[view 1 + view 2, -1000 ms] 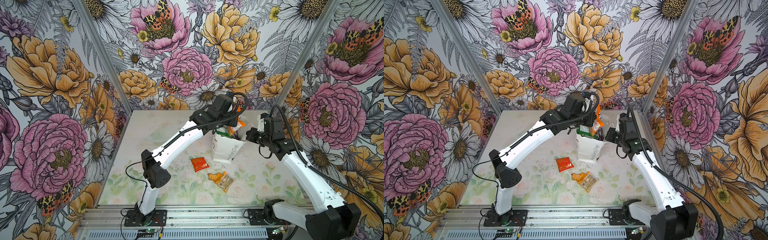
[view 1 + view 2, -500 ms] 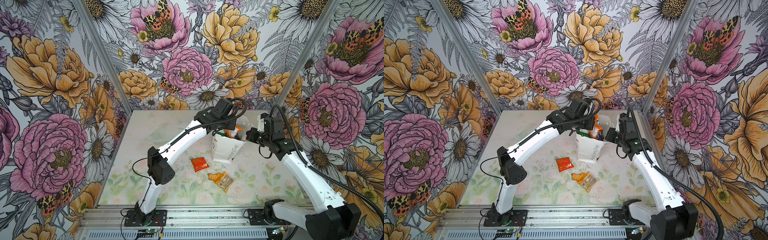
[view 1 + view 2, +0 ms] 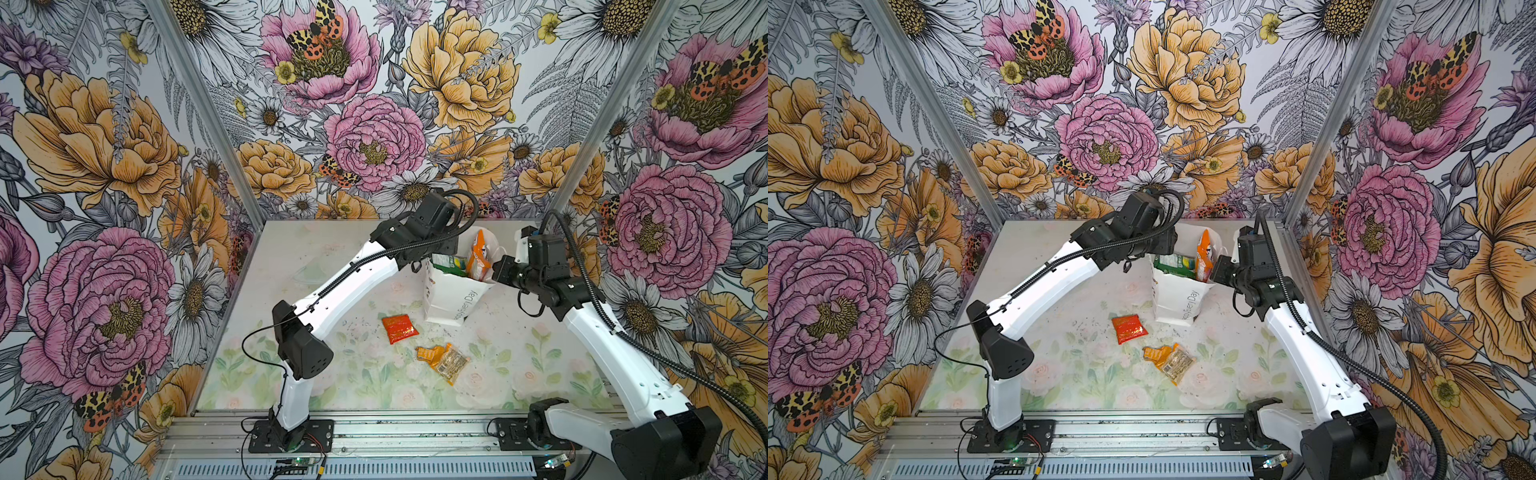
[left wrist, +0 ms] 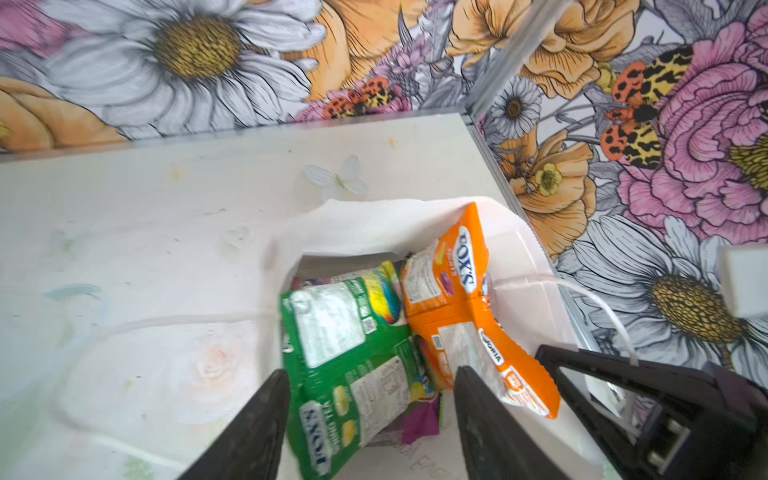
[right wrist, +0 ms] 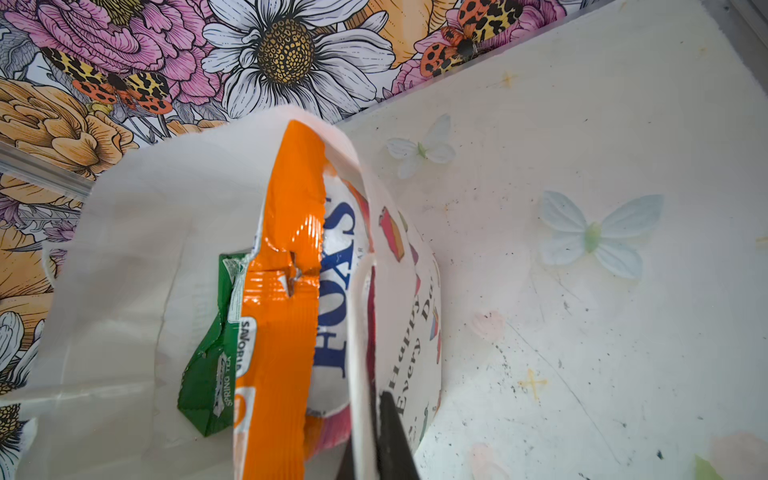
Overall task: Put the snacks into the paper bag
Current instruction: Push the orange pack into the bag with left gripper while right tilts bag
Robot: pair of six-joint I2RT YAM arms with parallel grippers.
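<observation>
The white paper bag [image 3: 451, 299] [image 3: 1177, 299] stands upright at the back right of the table. In its mouth show a green FOX'S packet [image 4: 340, 353], an orange-white FOX'S packet [image 4: 457, 299] [image 5: 282, 332] that sticks up above the rim, and a purple packet [image 4: 419, 419]. My left gripper [image 4: 370, 374] hangs open just over the bag's mouth, holding nothing. My right gripper [image 5: 370, 415] is shut on the bag's side wall [image 5: 399, 332] near the rim. On the table in front lie a red-orange packet [image 3: 399, 328] [image 3: 1129, 328], a small orange packet [image 3: 430, 353] and a clear packet [image 3: 453, 365].
Floral walls close in the table at the back and on both sides; the bag stands close to the back right corner [image 4: 469, 112]. A white cord handle [image 4: 590, 299] arcs off the bag toward the right arm. The metal rail [image 3: 395, 428] with both arm bases runs along the front.
My left gripper has come down to the bag's mouth and opened. The orange-white packet it held up has dropped into the bag. The right gripper has kept its hold.
</observation>
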